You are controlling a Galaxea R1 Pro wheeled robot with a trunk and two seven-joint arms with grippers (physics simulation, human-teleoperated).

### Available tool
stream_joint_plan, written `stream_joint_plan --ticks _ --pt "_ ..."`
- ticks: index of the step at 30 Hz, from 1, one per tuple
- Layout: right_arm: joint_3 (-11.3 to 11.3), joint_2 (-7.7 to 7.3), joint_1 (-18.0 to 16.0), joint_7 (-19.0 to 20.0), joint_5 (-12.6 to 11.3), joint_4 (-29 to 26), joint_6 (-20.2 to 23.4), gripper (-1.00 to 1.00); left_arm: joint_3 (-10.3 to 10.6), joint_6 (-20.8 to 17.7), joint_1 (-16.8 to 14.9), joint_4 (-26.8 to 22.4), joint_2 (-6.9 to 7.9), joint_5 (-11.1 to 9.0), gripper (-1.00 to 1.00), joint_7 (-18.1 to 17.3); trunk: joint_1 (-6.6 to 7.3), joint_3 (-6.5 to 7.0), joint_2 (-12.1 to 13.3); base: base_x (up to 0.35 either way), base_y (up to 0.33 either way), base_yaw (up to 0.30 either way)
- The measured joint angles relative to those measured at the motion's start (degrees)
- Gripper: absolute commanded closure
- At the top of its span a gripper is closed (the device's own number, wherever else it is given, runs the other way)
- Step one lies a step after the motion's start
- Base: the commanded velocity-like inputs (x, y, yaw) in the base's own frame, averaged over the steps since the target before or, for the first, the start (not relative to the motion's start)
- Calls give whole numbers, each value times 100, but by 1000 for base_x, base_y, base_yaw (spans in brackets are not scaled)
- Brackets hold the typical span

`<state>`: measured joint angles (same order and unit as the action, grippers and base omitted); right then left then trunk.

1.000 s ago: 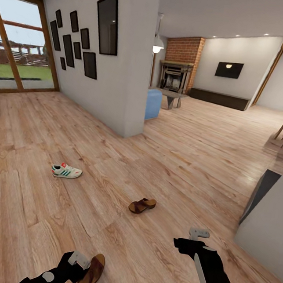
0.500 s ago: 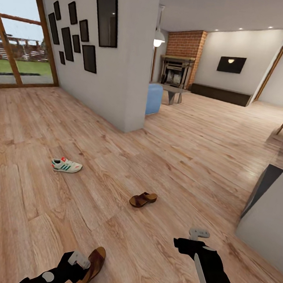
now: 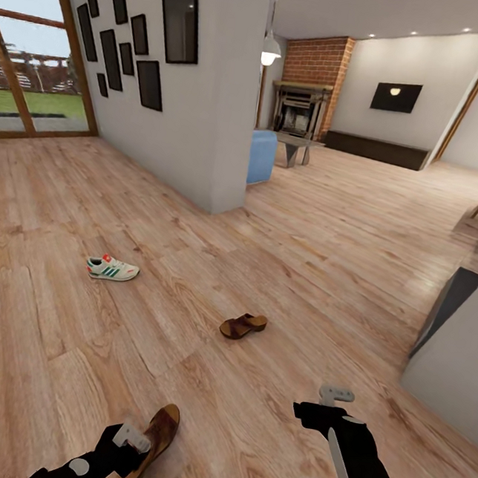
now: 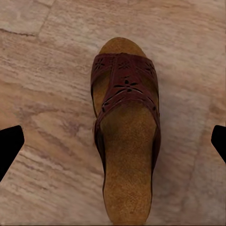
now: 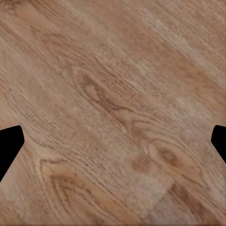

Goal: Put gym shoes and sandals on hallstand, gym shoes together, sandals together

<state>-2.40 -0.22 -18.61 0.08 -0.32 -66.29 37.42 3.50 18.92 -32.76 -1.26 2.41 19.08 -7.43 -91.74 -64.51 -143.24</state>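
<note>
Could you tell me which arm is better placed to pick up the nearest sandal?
Left. The left gripper is open above the near sandal; the right gripper faces bare floor.

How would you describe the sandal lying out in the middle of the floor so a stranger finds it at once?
Start at the white wall corner and look down across the wood-plank floor. The brown sandal lies alone there, right of the white sneaker. Unlike the other sandal, it is far from the left tool.

Black picture frames [image 3: 129, 38] are hanging on the grey wall, a brick fireplace [image 3: 306, 90] is sitting way back, and a blue seat [image 3: 261, 156] is peeking out beside the wall corner.
</note>
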Motion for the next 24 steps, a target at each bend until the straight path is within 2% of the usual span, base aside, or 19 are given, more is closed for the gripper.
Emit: stream_joint_plan --ticks 4,6,10,13,24 --pt "-1 -2 0 0 0 -1 0 -100 -13 -4 -1 -81 106 2 -100 1 -2 -41 -2 0 0 0" --pt "-4 -2 0 0 1 -3 0 -100 -25 -17 -8 -373 207 2 -100 1 -2 -43 -2 0 0 0" --pt "-5 -2 0 0 0 -5 0 -100 -15 -143 -8 -598 299 12 -100 1 -2 -46 -2 0 0 0" --pt "-4 -3 0 0 0 -5 0 -100 -12 -202 -5 -645 306 13 -100 1 -8 -101 -4 0 0 0" --pt "-5 -1 0 0 2 -4 0 -100 -6 -229 -2 -666 309 14 -100 1 -36 -438 -19 0 0 0"
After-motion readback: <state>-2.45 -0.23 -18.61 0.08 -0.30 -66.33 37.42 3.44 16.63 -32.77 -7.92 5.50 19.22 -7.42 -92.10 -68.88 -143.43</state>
